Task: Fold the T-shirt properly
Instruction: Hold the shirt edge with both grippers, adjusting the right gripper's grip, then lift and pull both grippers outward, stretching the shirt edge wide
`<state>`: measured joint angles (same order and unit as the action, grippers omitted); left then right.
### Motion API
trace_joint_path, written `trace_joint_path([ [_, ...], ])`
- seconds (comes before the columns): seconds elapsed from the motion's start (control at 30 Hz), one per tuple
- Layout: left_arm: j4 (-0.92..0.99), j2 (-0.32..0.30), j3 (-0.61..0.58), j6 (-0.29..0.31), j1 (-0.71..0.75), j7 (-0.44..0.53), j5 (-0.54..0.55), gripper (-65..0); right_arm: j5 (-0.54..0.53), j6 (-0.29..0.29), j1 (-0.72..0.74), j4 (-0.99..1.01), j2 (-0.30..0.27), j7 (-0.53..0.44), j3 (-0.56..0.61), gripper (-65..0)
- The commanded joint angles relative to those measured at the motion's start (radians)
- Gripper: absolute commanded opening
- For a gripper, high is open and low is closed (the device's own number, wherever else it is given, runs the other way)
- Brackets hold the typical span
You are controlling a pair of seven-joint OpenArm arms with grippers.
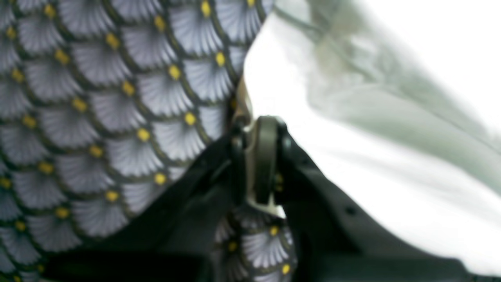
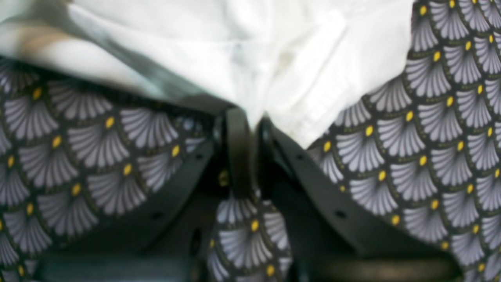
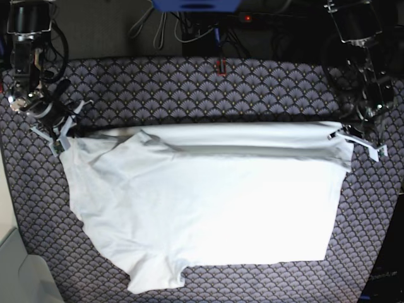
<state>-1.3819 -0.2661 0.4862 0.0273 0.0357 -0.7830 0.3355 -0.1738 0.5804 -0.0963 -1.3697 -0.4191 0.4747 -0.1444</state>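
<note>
On the patterned tabletop [image 3: 189,82], left gripper [image 1: 260,129] and right gripper [image 2: 250,117] each pinch the T-shirt's [image 3: 208,202] far edge; no writing shows.

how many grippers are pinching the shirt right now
2. The right gripper is shut on the T-shirt at its far corner on the base view's left; the left gripper is shut on the far corner on that view's right.

Robot lab bench: fan-patterned tablecloth [image 3: 265,88], loose cables [image 3: 189,28] behind, two mounted arms
</note>
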Motion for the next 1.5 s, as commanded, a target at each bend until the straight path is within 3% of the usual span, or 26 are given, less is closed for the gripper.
trace_joint_path([
  [0.0,-0.018,-0.029,0.009,-0.020,-0.012,0.029,-0.026,-64.5,0.010,-0.020,0.008,-0.017,-0.030,-0.006,-0.013,-65.0],
  [0.17,-0.018,-0.042,0.009,-0.020,-0.012,0.029,-0.025,-64.5,0.010,0.029,-0.024,-0.067,-0.051,-0.008,-0.014,-65.0],
  [0.43,-0.034,-0.043,0.009,-0.020,0.019,0.029,-0.025,-64.5,0.010,0.029,-0.110,-0.202,-0.054,-0.006,-0.016,-65.0],
  [1.13,-0.294,-0.043,0.010,-0.020,0.297,0.029,-0.023,-64.5,0.010,0.034,-0.402,-0.400,-0.068,-0.009,-0.091,-65.0],
  [1.37,-0.325,-0.043,0.010,-0.020,0.355,0.029,-0.023,-64.5,0.010,0.034,-0.497,-0.397,-0.068,-0.143,-0.091,-65.0],
  [1.47,-0.325,-0.043,0.010,-0.020,0.370,0.029,-0.023,-64.5,0.010,0.034,-0.512,-0.396,-0.068,-0.155,-0.093,-65.0],
])
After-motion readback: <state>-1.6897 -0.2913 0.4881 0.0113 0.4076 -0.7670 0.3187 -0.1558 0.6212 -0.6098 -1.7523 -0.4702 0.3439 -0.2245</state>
